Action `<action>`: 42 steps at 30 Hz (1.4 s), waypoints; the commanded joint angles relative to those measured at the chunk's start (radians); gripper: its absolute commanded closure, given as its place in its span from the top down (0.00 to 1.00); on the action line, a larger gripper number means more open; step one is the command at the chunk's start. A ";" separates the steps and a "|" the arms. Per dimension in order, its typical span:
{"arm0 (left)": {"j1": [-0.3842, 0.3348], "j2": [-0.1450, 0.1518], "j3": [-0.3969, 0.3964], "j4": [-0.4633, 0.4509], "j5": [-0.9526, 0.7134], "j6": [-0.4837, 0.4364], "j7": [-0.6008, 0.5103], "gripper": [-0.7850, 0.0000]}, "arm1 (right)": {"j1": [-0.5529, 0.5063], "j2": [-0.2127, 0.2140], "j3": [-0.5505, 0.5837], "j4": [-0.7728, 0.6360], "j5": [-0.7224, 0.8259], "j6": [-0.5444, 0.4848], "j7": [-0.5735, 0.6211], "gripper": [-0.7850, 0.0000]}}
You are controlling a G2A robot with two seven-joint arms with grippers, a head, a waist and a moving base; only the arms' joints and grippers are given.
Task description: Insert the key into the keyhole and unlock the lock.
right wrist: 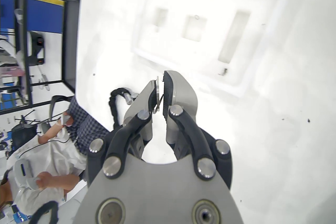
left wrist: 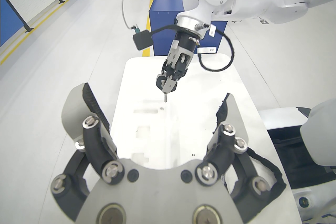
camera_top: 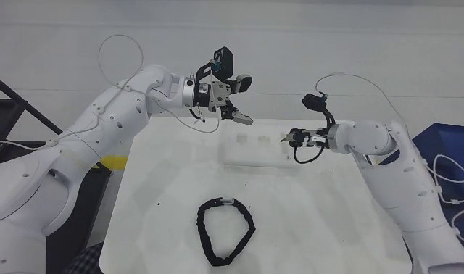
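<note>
Two things matter on your table (camera_top: 167, 201): the black chain lock (camera_top: 225, 230), lying in a loop near the front edge, and the key (right wrist: 157, 93), pinched in your right end effector (right wrist: 160, 78). It hangs over the right end of the white tray (camera_top: 254, 156) with three recesses, well apart from the lock. Your left end effector (camera_top: 238, 116) is spread wide above the tray's far left corner.
</note>
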 commanded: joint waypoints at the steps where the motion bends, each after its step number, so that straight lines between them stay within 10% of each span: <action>1: 0.000 0.000 0.000 0.000 0.000 0.000 0.000 1.00 | -0.035 0.007 0.046 -0.049 0.051 -0.015 -0.008 0.00; 18: 0.000 0.000 0.000 0.000 0.000 0.000 0.000 1.00 | -0.256 0.035 0.331 -0.151 0.487 -0.124 -0.093 0.00; 42: 0.022 0.003 -0.008 -0.022 0.003 0.012 -0.011 1.00 | -0.265 0.041 0.352 -0.160 0.503 -0.133 -0.082 0.00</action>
